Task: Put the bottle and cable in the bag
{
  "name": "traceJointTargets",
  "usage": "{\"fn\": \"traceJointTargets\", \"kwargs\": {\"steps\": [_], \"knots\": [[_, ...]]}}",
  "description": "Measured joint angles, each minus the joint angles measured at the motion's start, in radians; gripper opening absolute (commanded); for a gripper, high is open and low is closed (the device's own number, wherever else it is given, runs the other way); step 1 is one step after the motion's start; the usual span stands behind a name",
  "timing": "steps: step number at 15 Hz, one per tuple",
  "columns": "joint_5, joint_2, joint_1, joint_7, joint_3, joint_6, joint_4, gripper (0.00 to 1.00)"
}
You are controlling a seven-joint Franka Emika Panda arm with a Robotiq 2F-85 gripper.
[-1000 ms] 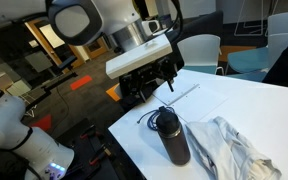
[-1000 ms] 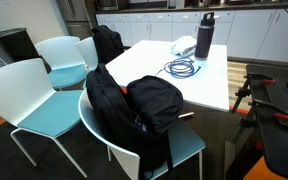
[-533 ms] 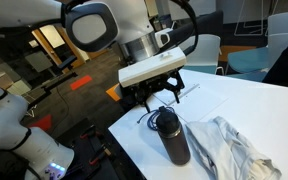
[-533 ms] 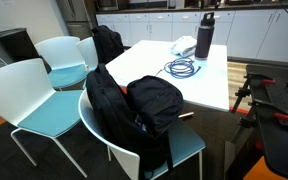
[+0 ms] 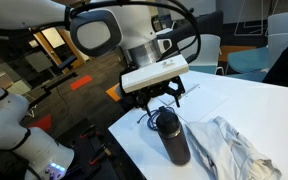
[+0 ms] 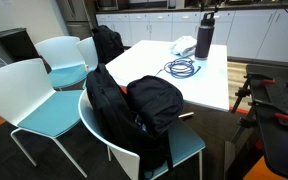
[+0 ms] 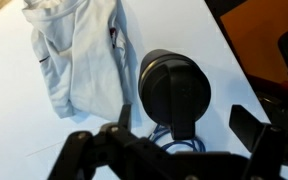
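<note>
A dark bottle (image 5: 174,137) stands upright on the white table (image 5: 244,105); it also shows in an exterior view (image 6: 204,36) and from above in the wrist view (image 7: 174,90). A blue coiled cable (image 6: 183,68) lies beside it, partly hidden under the bottle in the wrist view (image 7: 179,143). A black backpack (image 6: 144,105) sits on a chair at the table's edge. My gripper (image 5: 166,96) hangs open just above the bottle's top, its fingers (image 7: 189,125) on either side of it, holding nothing.
A crumpled grey cloth (image 5: 234,148) lies next to the bottle, also in the wrist view (image 7: 79,55). Teal and white chairs (image 6: 39,105) stand around the table. A second black bag (image 6: 107,43) sits on a far chair.
My gripper has lowered a little toward the bottle, now sitting directly over its top. Bottle, cable and bag have not moved.
</note>
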Motion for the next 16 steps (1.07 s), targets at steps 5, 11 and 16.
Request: {"fn": "traceJointTargets", "kwargs": {"steps": [5, 11, 16], "knots": [[0.0, 0.001, -0.014, 0.001, 0.0, 0.004, 0.0, 1.0], [0.003, 0.002, -0.019, 0.004, 0.001, 0.01, 0.0, 1.0], [0.003, 0.006, -0.019, 0.005, 0.002, 0.016, 0.0, 1.0]]}}
